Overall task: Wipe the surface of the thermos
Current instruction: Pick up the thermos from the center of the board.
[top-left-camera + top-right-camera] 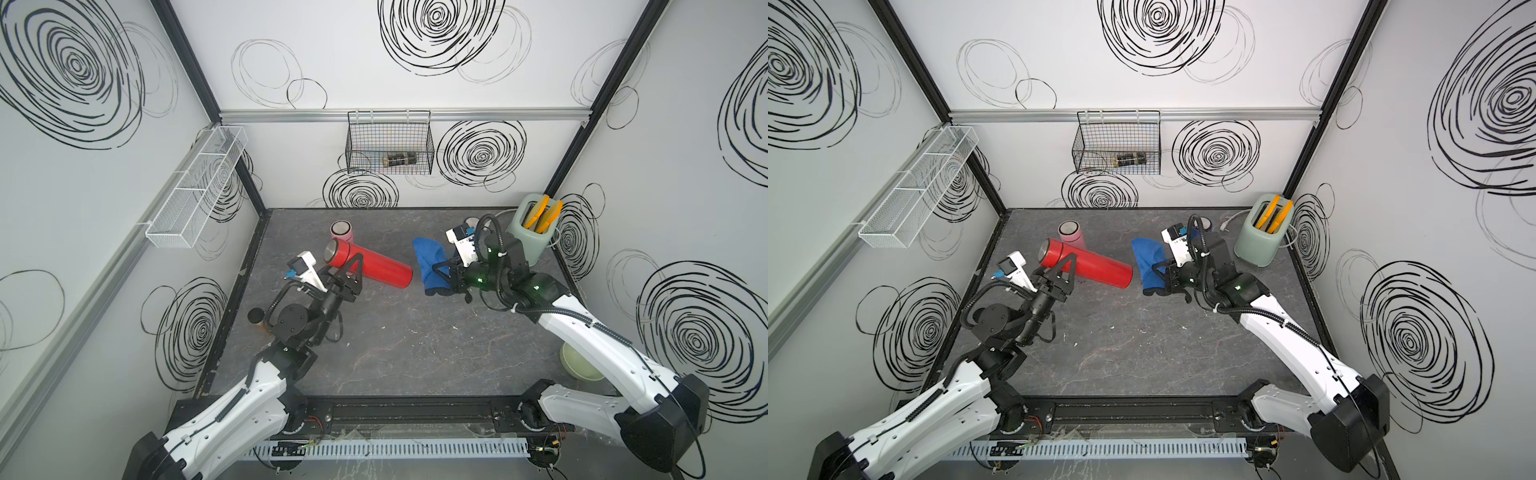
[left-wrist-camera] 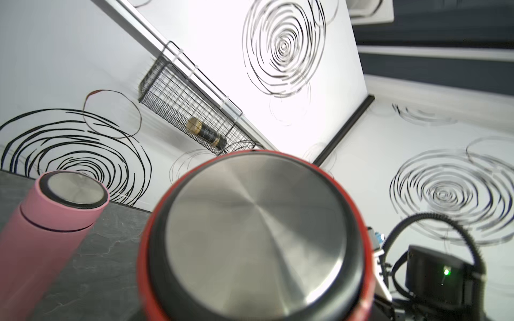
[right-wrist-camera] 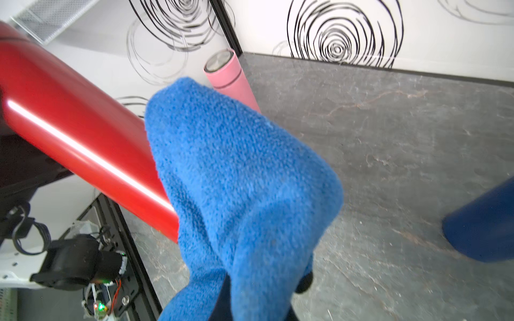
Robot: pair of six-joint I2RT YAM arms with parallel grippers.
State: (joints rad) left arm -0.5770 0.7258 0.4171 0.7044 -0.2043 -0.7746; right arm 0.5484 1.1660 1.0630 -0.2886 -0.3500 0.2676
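The red thermos (image 1: pixel 382 266) (image 1: pixel 1100 266) hangs tilted above the dark table, steel-capped end toward the left wall. My left gripper (image 1: pixel 355 272) (image 1: pixel 1068 270) is shut on its body near that cap. The cap (image 2: pixel 250 236) fills the left wrist view and hides the fingers. My right gripper (image 1: pixel 446 270) (image 1: pixel 1163 270) is shut on a blue cloth (image 1: pixel 430 262) (image 3: pixel 242 180). The cloth bunches up right at the thermos's other end (image 3: pixel 69 133); I cannot tell whether they touch.
A pink thermos (image 1: pixel 341 231) (image 2: pixel 41 228) stands just behind the red one. A green toaster (image 1: pixel 532 232) and a dark blue bottle (image 3: pixel 484 228) sit at the back right. A green bowl (image 1: pixel 575 361) lies under the right arm, a brown cup (image 1: pixel 257 318) by the left.
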